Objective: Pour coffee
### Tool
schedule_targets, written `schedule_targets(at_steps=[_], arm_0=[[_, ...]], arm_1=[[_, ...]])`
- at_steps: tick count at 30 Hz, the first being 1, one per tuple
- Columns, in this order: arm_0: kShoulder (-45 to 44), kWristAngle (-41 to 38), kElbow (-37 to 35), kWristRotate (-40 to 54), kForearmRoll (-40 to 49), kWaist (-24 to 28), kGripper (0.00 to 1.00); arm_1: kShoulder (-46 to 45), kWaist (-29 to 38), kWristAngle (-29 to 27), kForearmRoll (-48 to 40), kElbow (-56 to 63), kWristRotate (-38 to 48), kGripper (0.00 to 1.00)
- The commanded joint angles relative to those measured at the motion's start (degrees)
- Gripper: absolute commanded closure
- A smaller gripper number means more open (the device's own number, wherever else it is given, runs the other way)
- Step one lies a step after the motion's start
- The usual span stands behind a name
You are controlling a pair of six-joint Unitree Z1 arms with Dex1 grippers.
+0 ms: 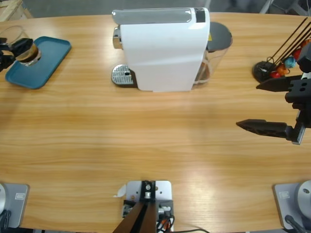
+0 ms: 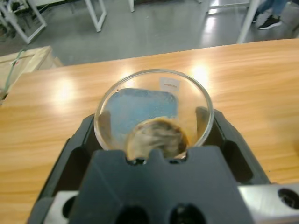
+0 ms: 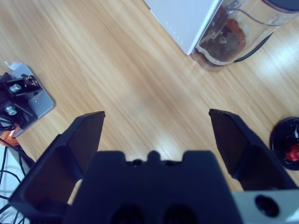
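- You see a glossy wood-grain table [image 1: 146, 145].
- Your clear glass [image 2: 154, 116] gleams.
- The coffee machine [image 1: 163, 53] looks like smooth white plastic.
- The teal tray [image 1: 46, 58] looks matt.

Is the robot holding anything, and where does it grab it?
The left gripper holds a glass with coffee, fingers on its sides. The right gripper holds nothing.

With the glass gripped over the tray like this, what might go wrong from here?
1. The left gripper holds the open glass with coffee in it; a tilt or jerk might spill it onto the blue tray or table.
2. The jaws grip smooth clear glass, so it may slip.
3. The open right gripper sits beside the capsule stand and could knock it.
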Motion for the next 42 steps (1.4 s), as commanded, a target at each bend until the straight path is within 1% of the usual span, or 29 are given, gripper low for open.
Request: schedule_targets(at_steps=[1,4,6,16,23,24,25,27,28,29,31,32,39,42], arm_0=[[12.8,2.1,0.3,-2.1,-7.8,4.5,0.722],[18.5,2.1,-1.3,-2.2,-11.4,5.0,0.722],[20.5,2.1,-1.8,-2.1,-13.3,5.6,0.722],[25.1,0.9,-5.8,-0.5,-13.8,8.4,0.717],[27.3,0.4,-6.2,0.1,-13.6,8.9,0.705],[27.3,0.4,-6.2,0.1,-13.6,8.9,0.625],[27.3,0.4,-6.1,0.1,-13.6,8.9,0.468],[27.2,0.4,-5.5,0.1,-13.6,8.7,0.194],[27.1,0.3,-5.2,0.1,-13.6,8.5,0.116],[27.0,0.0,-4.8,0.1,-13.6,8.1,0.073],[27.0,-0.1,-4.3,0.1,-13.6,7.5,0.022],[26.9,0.0,-4.1,0.1,-13.6,7.2,0.013],[22.4,-0.2,-0.8,0.4,-13.6,4.5,0.012],[16.6,0.1,2.6,0.4,-13.5,1.7,0.013]], arm_1=[[0.0,0.8,0.1,-0.5,1.6,0.7,0.018],[0.2,0.8,0.2,-0.5,1.5,0.7,0.018],[0.3,0.8,0.2,-0.5,1.5,1.0,0.018],[1.0,0.8,0.3,-0.5,1.4,1.6,0.018],[1.1,0.8,0.1,-0.5,1.4,1.7,0.018],[1.1,0.8,0.1,-0.5,1.4,1.7,0.018],[1.0,0.8,0.1,-0.5,1.4,1.7,0.018],[1.0,0.8,0.1,-0.5,1.4,1.7,0.018],[1.0,0.8,0.1,-0.5,1.4,1.7,0.018],[1.0,0.8,0.1,-0.5,1.4,1.7,0.018],[0.9,0.8,0.1,-0.5,1.4,1.7,0.017],[0.8,0.8,0.1,-0.5,1.5,1.7,0.018],[0.7,0.8,0.1,-0.5,1.5,1.8,0.018],[1.0,0.8,0.1,-0.5,1.4,1.8,0.014]])
